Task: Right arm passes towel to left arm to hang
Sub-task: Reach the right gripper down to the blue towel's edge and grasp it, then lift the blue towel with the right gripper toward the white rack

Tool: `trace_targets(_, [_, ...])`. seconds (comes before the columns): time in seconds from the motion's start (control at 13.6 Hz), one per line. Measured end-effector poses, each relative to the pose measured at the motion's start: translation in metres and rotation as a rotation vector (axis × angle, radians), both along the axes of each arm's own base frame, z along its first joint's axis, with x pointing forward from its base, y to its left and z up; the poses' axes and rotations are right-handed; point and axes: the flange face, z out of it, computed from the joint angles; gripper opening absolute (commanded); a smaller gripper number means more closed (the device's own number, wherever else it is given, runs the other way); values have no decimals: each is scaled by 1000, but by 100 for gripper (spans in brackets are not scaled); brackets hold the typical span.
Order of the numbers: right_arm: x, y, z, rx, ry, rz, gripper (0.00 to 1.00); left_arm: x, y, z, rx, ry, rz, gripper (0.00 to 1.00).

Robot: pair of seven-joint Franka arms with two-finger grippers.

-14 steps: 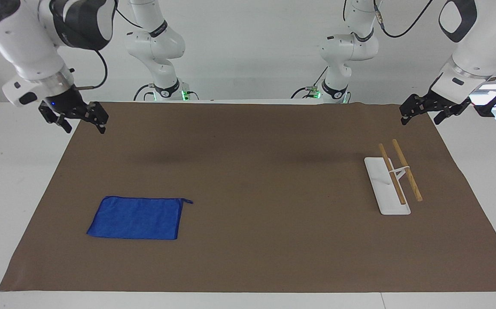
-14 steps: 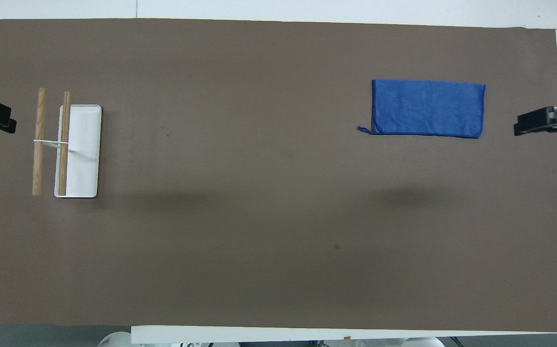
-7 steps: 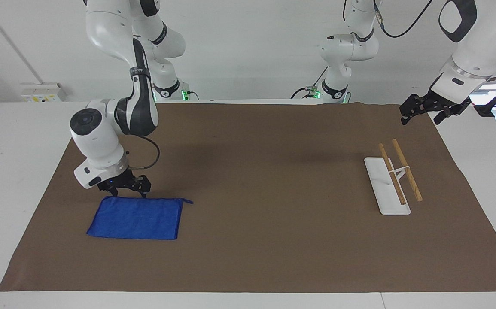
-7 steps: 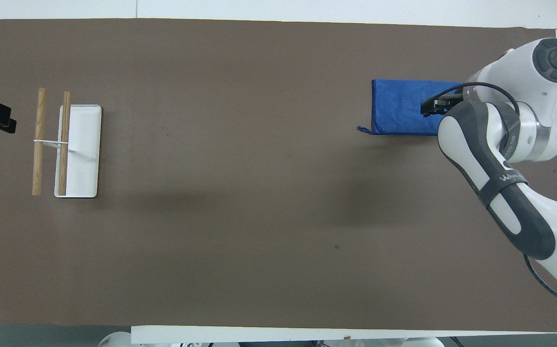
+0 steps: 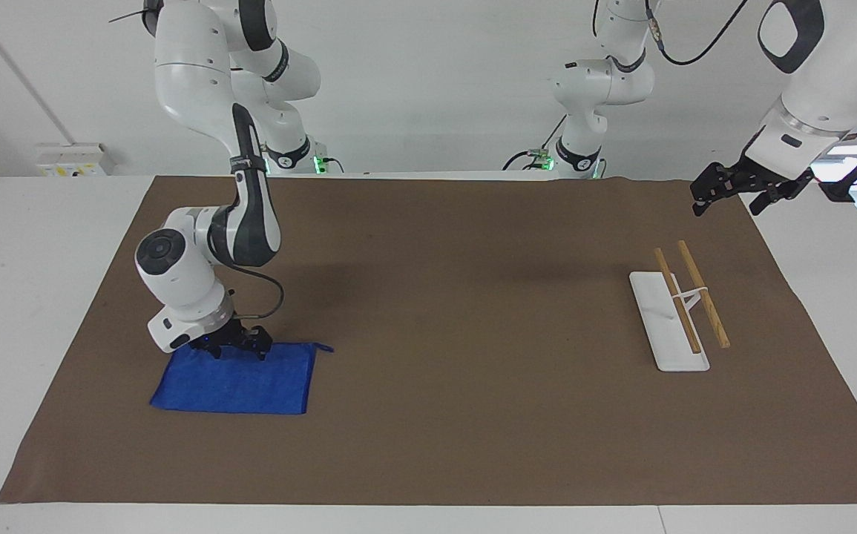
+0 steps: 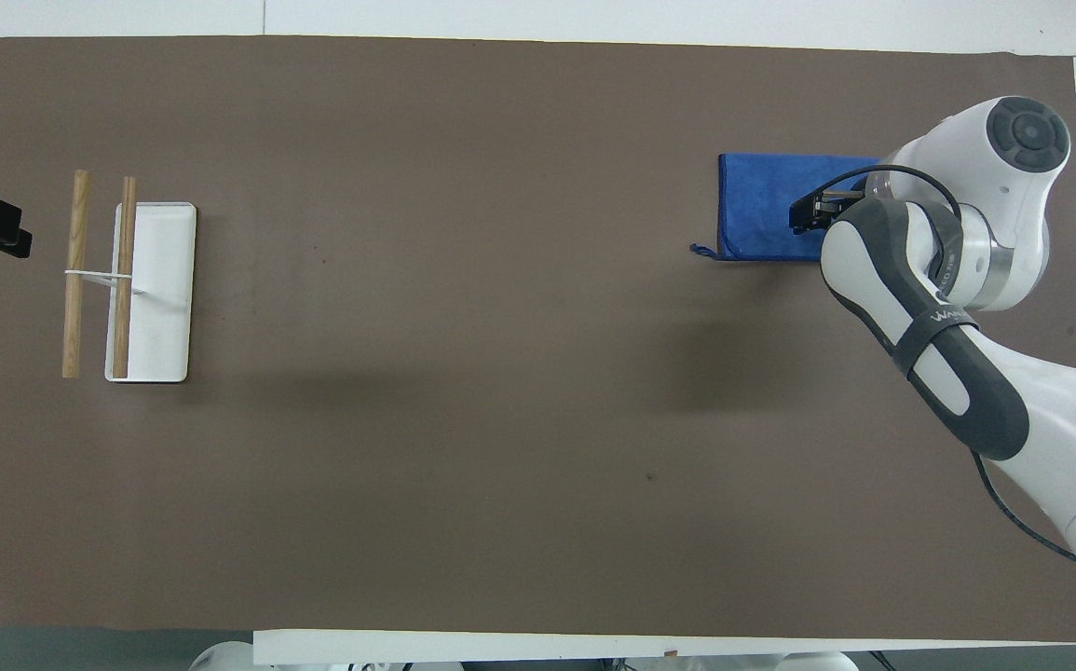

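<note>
Facing view: the right gripper (image 5: 239, 348) is down at the towel (image 5: 235, 382), fingers spread apart over the edge nearer the robots. That blue cloth lies flat on the brown mat (image 5: 435, 334) at the right arm's end of the table. At the left arm's end stands the white rack (image 5: 677, 311) with two wooden bars. Above the mat's corner there, the left gripper (image 5: 729, 193) waits; its fingers are wide apart.
</note>
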Motion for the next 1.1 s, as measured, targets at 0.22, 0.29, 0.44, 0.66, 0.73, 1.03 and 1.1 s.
trace_targets(0.22, [-4,0,-6,-1,13,46,85,0,0,0,0,0,0,100])
trace_targets(0.29, [-6,0,-9,0,19,48,78,0,0,0,0,0,0,100])
trace_targets(0.44, [-8,-1,-11,-1,24,66,57,0,0,0,0,0,0,100])
trace_targets(0.66, [-8,-2,-8,-1,18,89,16,0,0,0,0,0,0,100])
trace_targets(0.73, [-7,-1,-5,-1,15,92,8,0,0,0,0,0,0,100])
trace_targets(1.03, [-5,1,4,0,32,112,0,-1,-6,0,0,1,-11,100])
trace_targets(1.1, [0,7,17,8,56,123,0,-1,-9,0,0,2,-17,100])
